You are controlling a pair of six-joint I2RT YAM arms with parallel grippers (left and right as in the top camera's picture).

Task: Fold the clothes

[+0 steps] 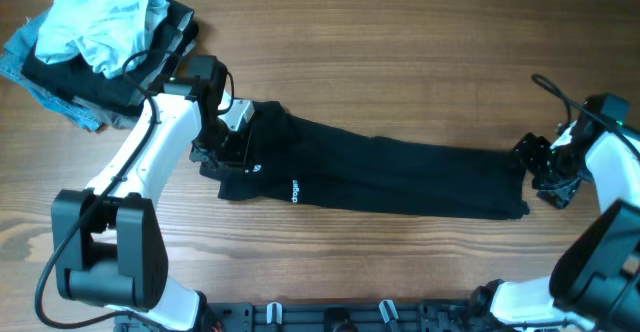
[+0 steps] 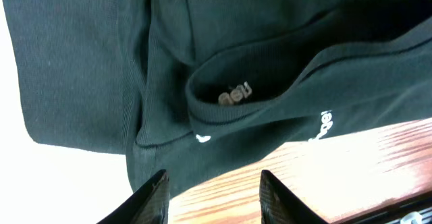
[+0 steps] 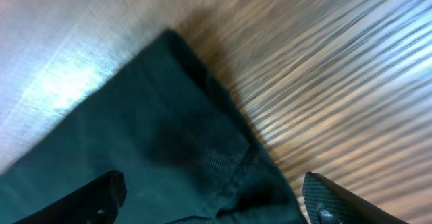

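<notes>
Mostly wood-grain table (image 1: pixel 400 52) under a shirt (image 1: pixel 400 177).

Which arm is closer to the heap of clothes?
Left. The left gripper sits beside the heap of dark and pale-blue clothes; the right gripper is far off, at the black shirt's hem.

White lettering (image 1: pixel 294 192) on the shirt (image 1: pixel 400 177) is too small to read.

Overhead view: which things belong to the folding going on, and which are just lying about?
In the job:
black shirt, stretched across the table
left gripper, open at the collar
right gripper, open over the other end

Lying about:
heap of clothes at the far left corner, light blue garment on top, touched by neither gripper
</notes>
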